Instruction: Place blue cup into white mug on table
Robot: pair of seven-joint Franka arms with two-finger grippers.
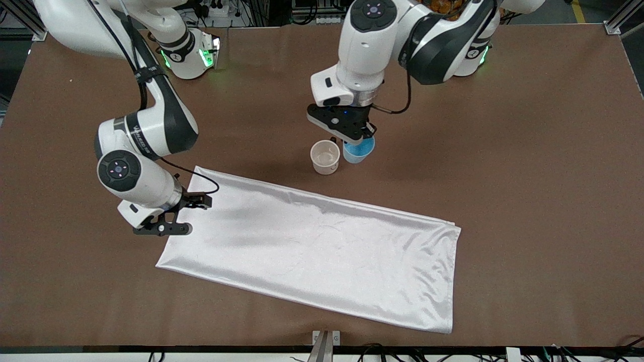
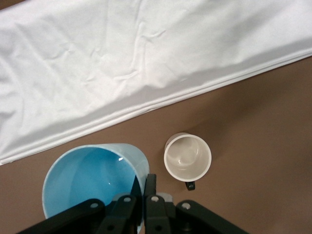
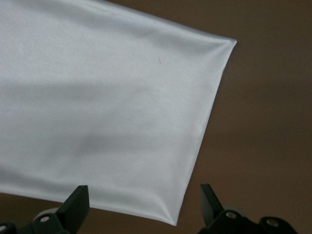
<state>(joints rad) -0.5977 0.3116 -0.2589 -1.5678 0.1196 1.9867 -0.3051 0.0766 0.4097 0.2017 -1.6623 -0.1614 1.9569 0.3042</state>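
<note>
Left gripper [image 1: 363, 137] pinches the rim of the blue cup [image 1: 358, 151], jaws clamped tight on the wall. Cup hangs upright, lifted over the table [image 1: 528, 151], just beside the white mug [image 1: 325, 157], at the mug's 3 o'clock in the front view. Not in the mug yet. Mug stands upright on the table, empty, dark handle showing in the left wrist view. White cloth [image 1: 322, 251] lies flat at the mug's 6 o'clock, nearer the front camera. Right gripper [image 1: 193, 215] moves over the cloth's end at the right arm's end, jaws wide, holding nothing.
</note>
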